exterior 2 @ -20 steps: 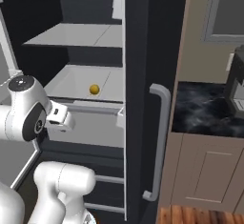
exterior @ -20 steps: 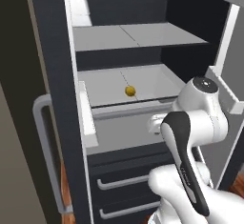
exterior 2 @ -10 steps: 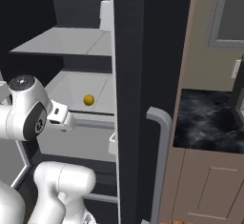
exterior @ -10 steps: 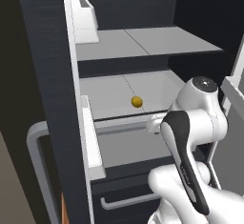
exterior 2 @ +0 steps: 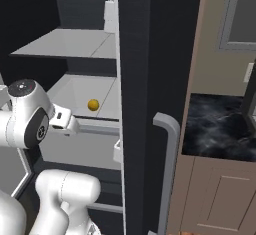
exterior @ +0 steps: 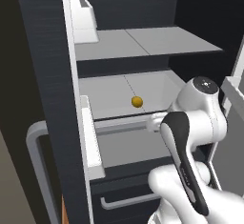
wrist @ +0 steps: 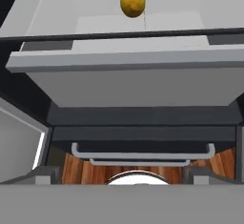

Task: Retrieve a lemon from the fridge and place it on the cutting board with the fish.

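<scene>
The fridge (exterior: 52, 75) stands open in front of me. On its middle grey shelf (exterior: 109, 92) lies the lemon (exterior: 137, 102), small, round and yellow-orange, also seen as the lemon (exterior 2: 93, 104) from the right. My gripper (exterior: 155, 122) hovers at the shelf's front lip, short of the fruit and slightly to its right. In the hand view the lemon (wrist: 133, 2) sits far up beyond the shelf edge, and the fingertips (wrist: 46, 174) stand wide apart, open with nothing between them. The cutting board and the fish are out of view.
The upper shelf (exterior: 152, 42) overhangs the lemon's shelf. Lower drawers (wrist: 143, 151) with bar handles lie beneath. The right door (exterior 2: 145, 79) with its grey handle (exterior 2: 170, 144) stands close beside the arm. A door bin (exterior: 90, 137) juts from the left door. A dark marbled counter (exterior 2: 220, 129) lies right.
The whole picture has shifted: the base has driven closer and the fridge interior looms larger. The arm keeps about the same pose, and the gripper stays open.
</scene>
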